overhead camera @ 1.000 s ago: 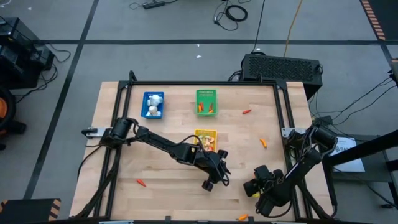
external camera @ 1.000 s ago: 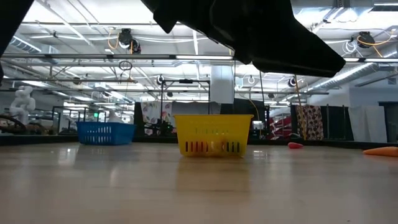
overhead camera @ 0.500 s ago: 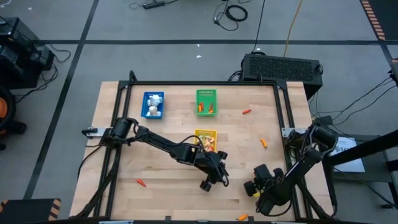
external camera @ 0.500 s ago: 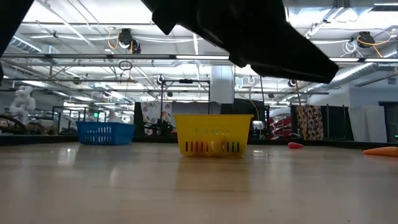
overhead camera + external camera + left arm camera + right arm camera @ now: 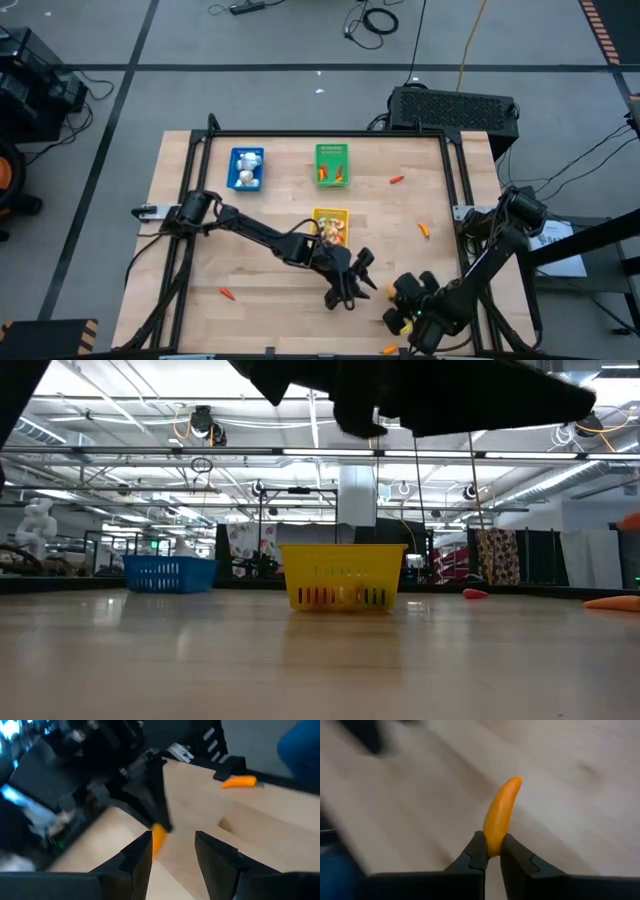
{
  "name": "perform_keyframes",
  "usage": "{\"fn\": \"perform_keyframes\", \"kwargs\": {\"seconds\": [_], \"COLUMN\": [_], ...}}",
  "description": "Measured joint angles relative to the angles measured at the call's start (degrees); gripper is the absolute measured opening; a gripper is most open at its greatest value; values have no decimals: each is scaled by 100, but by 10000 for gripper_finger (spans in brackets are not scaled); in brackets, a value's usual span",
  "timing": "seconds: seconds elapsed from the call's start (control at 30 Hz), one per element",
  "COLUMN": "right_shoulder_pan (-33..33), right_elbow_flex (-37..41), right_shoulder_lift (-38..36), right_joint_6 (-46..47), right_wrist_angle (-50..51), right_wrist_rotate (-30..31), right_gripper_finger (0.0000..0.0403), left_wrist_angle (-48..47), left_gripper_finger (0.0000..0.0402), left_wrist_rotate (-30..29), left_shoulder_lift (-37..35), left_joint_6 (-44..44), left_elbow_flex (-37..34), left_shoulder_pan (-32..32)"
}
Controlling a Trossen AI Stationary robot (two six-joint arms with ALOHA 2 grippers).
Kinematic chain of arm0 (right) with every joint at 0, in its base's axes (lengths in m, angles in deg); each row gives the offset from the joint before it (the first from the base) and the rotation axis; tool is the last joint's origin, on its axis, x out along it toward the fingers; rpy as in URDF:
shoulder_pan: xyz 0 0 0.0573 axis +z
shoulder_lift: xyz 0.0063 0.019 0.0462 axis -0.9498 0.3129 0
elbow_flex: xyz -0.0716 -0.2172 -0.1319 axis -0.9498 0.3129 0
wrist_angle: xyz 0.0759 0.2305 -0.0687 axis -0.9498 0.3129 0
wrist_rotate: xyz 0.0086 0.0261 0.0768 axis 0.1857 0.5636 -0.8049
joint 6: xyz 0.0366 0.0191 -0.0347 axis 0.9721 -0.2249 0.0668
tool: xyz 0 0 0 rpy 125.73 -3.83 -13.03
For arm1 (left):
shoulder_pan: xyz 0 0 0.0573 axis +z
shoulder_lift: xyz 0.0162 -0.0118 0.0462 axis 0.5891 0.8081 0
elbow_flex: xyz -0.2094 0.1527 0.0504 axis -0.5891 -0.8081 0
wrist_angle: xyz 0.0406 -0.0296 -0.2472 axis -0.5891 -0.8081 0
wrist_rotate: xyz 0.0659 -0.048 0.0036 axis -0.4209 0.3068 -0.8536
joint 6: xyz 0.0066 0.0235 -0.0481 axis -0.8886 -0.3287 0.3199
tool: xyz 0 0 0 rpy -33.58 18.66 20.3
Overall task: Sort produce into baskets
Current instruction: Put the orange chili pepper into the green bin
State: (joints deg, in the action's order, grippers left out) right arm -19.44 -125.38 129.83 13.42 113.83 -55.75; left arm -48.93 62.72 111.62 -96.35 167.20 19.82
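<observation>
Near edge of table (image 5: 200,250): right gripper (image 5: 490,851), fingers pinched on the lower end of an orange carrot-like piece (image 5: 501,812), which stands clear of the wood. In the high view this gripper (image 5: 397,318) sits low and right of centre, a yellow-orange speck at its tip. Step in hand, by my judgement: pick made, move it onward next.

Just beside it: left gripper (image 5: 172,851), fingers apart and holding nothing, facing the right arm's held piece (image 5: 158,837). Whether a handover is meant cannot be told.

Strays near the front: one orange piece at the table's edge (image 5: 390,349), one red piece to the left (image 5: 229,294).

Mid-table: yellow basket (image 5: 331,213), contents partly hidden by the left arm. Placing in it calls for a lift over its rim.

Far side: blue basket (image 5: 247,156) with white bulbs; green basket (image 5: 332,151) with reddish and green bits; one red piece and one orange piece loose to the right. In the low view the green basket is hidden.
</observation>
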Motion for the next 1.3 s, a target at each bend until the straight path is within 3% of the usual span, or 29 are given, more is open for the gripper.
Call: {"fn": "perform_keyframes", "kwargs": {"seconds": [0.13,0.43,0.67,1.3], "right_shoulder_pan": [-100,-273,-303,-400], "right_elbow_flex": [-132,-214,-215,-214], "right_shoulder_lift": [0,-2,-7,-9], "right_joint_6": [-822,-1916,-1986,-2015], "right_wrist_angle": [-657,-1547,-1640,-1464], "right_wrist_rotate": [304,516,527,518], "right_gripper_finger": [28,29,29,29], "left_wrist_angle": [-93,-181,-577,-485], "left_gripper_finger": [157,157,157,157], "left_wrist_rotate": [-17,-31,-55,-189], "left_shoulder_lift": [0,0,0,0], "left_joint_6": [-922,-996,-981,-974], "left_elbow_flex": [0,0,0,0], "left_shoulder_pan": [-70,-139,-142,-148]}}
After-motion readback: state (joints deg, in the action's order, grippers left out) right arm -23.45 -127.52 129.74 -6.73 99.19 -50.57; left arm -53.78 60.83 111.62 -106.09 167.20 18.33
